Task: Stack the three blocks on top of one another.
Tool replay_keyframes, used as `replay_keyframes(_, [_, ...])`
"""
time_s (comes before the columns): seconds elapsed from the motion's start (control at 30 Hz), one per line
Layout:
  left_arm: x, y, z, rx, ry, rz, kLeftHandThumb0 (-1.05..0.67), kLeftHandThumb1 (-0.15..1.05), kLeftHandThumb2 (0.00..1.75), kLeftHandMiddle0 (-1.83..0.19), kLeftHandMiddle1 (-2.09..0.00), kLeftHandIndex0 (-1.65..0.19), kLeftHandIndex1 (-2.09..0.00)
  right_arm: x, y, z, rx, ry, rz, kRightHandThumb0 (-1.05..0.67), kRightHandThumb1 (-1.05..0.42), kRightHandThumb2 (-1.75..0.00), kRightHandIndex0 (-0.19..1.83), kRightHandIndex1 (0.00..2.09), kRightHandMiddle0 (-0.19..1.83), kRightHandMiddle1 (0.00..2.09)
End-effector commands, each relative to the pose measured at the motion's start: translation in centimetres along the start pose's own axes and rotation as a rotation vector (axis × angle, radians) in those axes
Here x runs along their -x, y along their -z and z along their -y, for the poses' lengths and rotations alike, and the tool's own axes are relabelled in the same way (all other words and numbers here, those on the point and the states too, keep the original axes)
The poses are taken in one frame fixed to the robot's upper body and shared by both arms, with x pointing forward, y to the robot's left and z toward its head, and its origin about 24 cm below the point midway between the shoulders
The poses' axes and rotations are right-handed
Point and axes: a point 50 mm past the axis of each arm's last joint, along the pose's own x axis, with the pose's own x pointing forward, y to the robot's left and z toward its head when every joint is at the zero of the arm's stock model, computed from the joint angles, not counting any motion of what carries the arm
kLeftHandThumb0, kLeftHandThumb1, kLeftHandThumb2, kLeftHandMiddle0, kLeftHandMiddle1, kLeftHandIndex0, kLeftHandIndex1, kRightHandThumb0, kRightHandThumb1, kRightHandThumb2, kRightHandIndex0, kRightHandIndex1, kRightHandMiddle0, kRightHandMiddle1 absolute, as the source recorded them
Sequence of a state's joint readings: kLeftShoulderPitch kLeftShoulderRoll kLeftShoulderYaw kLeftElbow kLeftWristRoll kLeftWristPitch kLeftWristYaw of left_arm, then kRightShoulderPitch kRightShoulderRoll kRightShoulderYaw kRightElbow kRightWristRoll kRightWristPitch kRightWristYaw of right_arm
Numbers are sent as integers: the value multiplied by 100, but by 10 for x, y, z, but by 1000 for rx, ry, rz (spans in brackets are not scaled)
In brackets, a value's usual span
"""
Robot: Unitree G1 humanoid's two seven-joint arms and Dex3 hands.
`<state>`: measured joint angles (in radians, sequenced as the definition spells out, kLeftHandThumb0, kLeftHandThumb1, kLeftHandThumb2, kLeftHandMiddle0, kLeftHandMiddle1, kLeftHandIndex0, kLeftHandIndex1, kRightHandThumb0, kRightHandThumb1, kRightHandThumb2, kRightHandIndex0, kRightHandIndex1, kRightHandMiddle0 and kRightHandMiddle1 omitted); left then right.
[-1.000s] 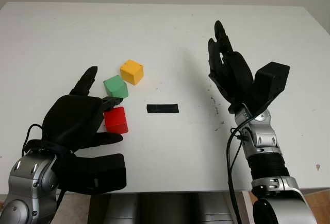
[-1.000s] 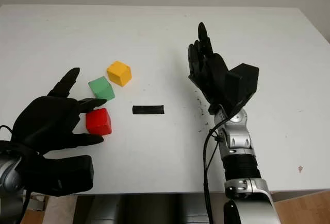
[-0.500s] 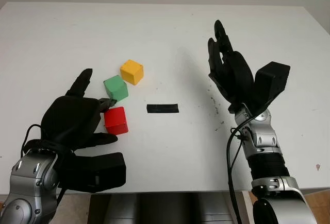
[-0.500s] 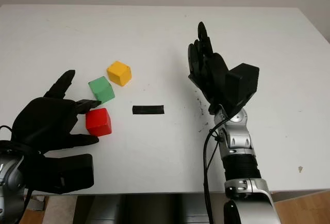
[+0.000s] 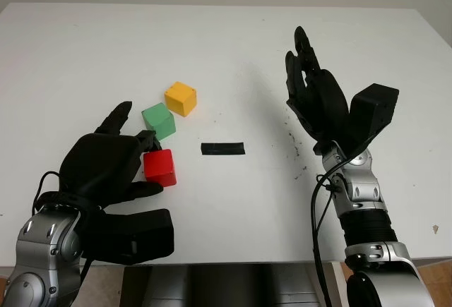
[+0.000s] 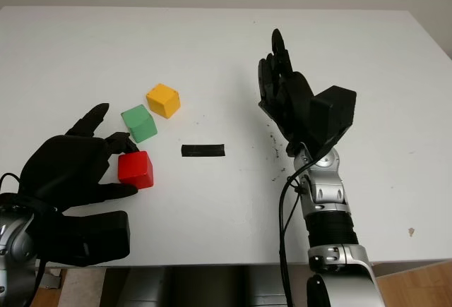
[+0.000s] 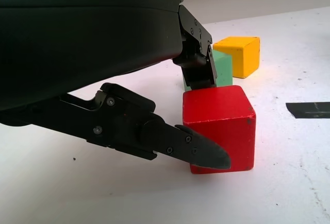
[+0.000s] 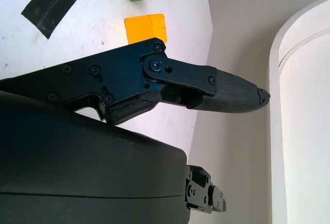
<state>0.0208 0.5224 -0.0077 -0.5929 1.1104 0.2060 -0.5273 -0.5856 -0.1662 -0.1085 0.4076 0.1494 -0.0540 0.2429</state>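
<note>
A red block sits on the white table at the front left. My left hand is right against its left side, one finger at its far top edge and the thumb at its near lower edge; I cannot tell that they press it. The block stands on the table. A green block lies just behind it, and a yellow block behind that, each apart from the others. My right hand hangs open above the table's right half.
A strip of black tape lies flat on the table to the right of the red block. Small dark specks mark the surface under my right hand. The table's front edge runs beneath my forearms.
My left hand has sunk slightly and its fingers have come closer around the red block. The red block has moved slightly toward me; the other blocks and my right hand have stayed put.
</note>
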Motion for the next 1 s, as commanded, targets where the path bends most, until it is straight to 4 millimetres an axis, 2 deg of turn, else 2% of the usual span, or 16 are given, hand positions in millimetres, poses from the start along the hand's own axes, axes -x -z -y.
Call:
replay_keyframes(0.0, [0,-2,2,14,-7,8,-68,105,6,5,-6,-23,-109,-1,-6,1,11,0,19,-75,-105,-65,-19,0,-19,0])
replay_keyframes(0.23, [-1,-5,8,49,-119,11,-55,105,18,-8,-7,-24,-123,-1,-7,1,18,3,17,-74,-105,-65,-19,0,-19,0])
replay_keyframes(0.3, [-2,-6,9,72,-144,24,-46,105,22,-10,-6,-21,-131,-1,-8,1,11,3,21,-74,-105,-66,-19,0,-19,0])
replay_keyframes(0.4, [-2,-8,9,100,-193,63,-36,105,21,-10,-5,-16,-144,0,-8,2,1,3,26,-73,-105,-65,-19,0,-19,0])
replay_keyframes(0.53, [-3,-9,7,88,-233,130,-32,105,16,-6,-5,-12,-152,0,-6,2,-6,6,22,-73,-105,-63,-19,0,-19,0])
replay_keyframes(0.7, [-8,-8,-4,89,-240,194,-32,105,13,-5,-5,-14,-158,0,-5,2,-6,4,18,-74,-105,-62,-19,0,-19,0])
replay_keyframes(0.97, [-38,-8,-39,154,-139,314,-35,104,7,-9,-6,-20,-162,0,-6,-1,-5,4,12,-74,-105,-62,-19,0,-19,0])
